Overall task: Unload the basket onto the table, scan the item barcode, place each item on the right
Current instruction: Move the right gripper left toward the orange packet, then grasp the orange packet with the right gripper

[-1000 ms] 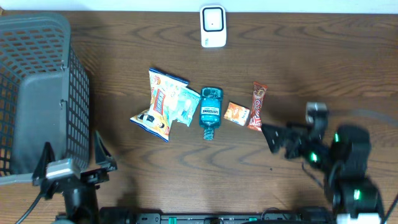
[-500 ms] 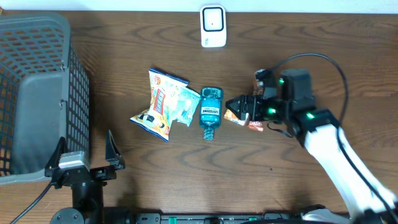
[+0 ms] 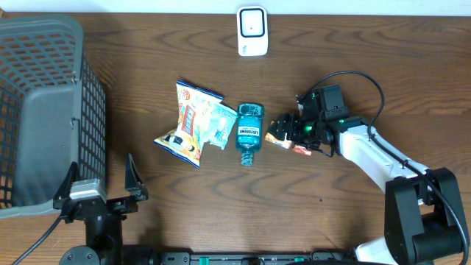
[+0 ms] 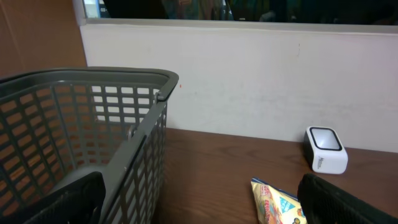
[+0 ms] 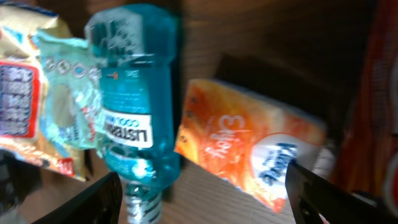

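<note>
Beginning at the far left, note the grey basket and, just below it at the near edge of the table, the left gripper: spread wide, gripping nothing, taking no part so far. Moving right along the row of goods, pass the yellow snack bag, the pale green packet touching it, and the blue mouthwash bottle lying flat. Straight behind the bottle, at the back edge and well apart from the goods, spot the white scanner. Next, just beside the bottle, find the orange packet, apparently the item chosen, flat on the wood and not lifted. Over it, see the right gripper, fingers parted to either side of the packet in the wrist view, not clamped on it as far as can be told. Further right, glimpse a red wrapper, mostly hidden under the arm. Judging from this: reach still under way, grasp not yet made. Left to do: close on the packet, lift, carry to the scanner, turn the barcode to its face. Cannot make out any barcode on the packet from here.
</note>
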`<state>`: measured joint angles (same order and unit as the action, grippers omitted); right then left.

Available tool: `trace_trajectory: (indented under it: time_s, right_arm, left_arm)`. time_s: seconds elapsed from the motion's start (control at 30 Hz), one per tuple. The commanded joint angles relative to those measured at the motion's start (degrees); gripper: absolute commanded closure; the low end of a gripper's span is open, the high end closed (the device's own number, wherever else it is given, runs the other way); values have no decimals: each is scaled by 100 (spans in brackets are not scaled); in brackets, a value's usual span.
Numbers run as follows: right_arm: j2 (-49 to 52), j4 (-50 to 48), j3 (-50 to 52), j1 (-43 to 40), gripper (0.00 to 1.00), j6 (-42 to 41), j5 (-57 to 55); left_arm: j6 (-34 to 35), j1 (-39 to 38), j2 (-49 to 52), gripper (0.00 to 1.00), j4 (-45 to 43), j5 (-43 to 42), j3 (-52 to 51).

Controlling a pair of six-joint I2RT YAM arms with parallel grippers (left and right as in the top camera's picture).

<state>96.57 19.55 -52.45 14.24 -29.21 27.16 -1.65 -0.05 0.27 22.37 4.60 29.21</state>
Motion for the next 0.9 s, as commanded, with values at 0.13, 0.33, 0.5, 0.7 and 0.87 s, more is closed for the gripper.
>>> trace_trajectory:
  time_s: [0.13,0.33,0.5,0.7,0.87]
  right_arm:
    - [20,435,-74,-157,15,-455,-1270]
    - [107,551,-68,-155,15,-463,-1488]
    - [365,525,-68,-140,18,-885,-1451]
    - [688,289,-68,-140,21,-955,-1113]
    - [861,55,-68,-138,26,-1021,-944]
  left_arm:
    - [26,20,13,2,94,-57,-13]
    - [26,20,13,2,116,-57,-13]
    - [26,20,13,2,116,-57,-13]
    - [26,20,13,2,116,-57,-13]
    - [26,20,13,2,116,-55,-13]
